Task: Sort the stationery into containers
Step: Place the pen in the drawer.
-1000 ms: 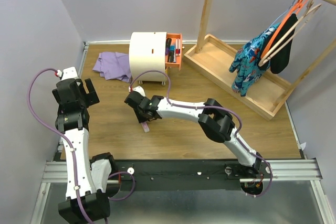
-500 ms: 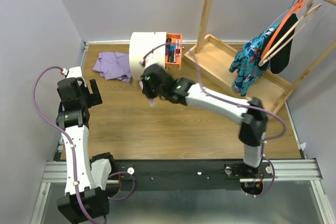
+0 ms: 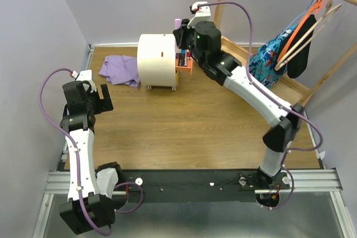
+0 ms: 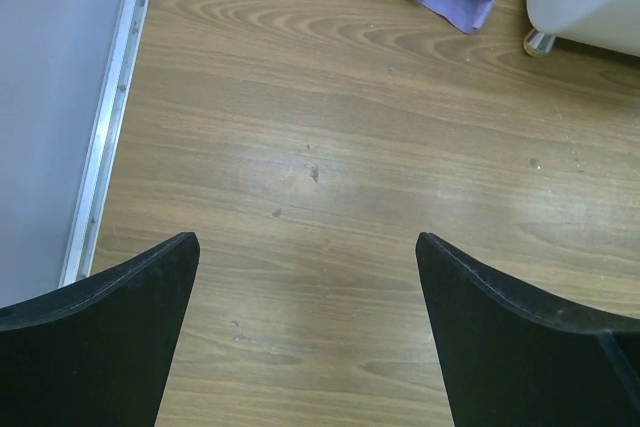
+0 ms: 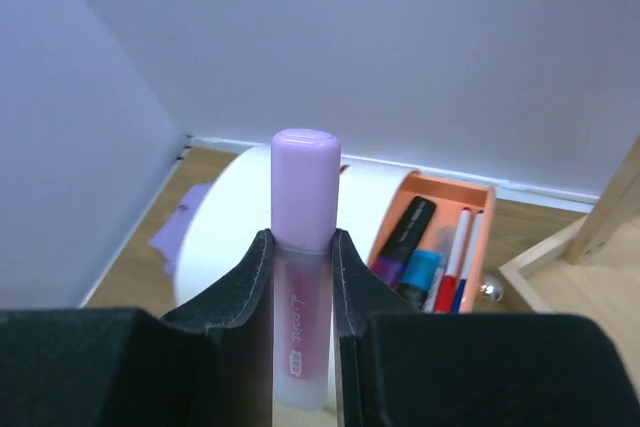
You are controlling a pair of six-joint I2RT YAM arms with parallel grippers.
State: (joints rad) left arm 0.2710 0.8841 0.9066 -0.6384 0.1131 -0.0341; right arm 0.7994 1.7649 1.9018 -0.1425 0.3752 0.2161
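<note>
holding lilac highlighter [image 5: 305,182] upright, right end effector [image 5: 300,257] clamped on it, raised near open orange drawer [image 5: 447,184] centre-right, likely to drop in; left end effector [image 4: 305,287] spread, idle.

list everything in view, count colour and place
chest: one, cream-white, far middle of table
drawer: one, orange, open at chest's right
pens and markers: at least four, dark, blue, red-capped, in drawer
purple marker: one, pale purple, in right gripper
cloth: one, purple, left of chest
clothes rack: one, wooden, far right
hangers: several, orange and cream, on rack's rail
garments: two, blue-patterned and black, on hangers
left gripper: black, open, over bare wood
right gripper: black, shut on purple marker, raised near drawer
</note>
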